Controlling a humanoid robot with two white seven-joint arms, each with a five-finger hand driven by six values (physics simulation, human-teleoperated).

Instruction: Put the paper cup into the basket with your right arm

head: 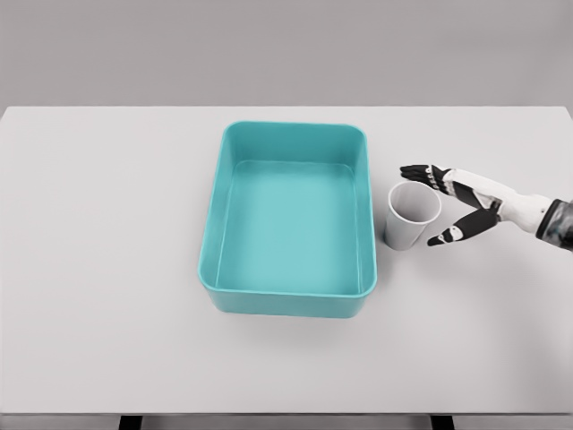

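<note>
White paper cup (412,215) standing upright on white table (107,269), just right of teal rectangular plastic basket (285,303), right hand (458,204) reaching beside the cup, fingers spread apart, gripping nothing

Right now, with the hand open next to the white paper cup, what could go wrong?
1. The white paper cup stands upright and looks light; the right hand's spread fingers could tip or push it away before closing.
2. The cup stands close beside the teal rectangular plastic basket; a low lift could catch the basket's wall.
3. A hard squeeze could crush the paper.
</note>
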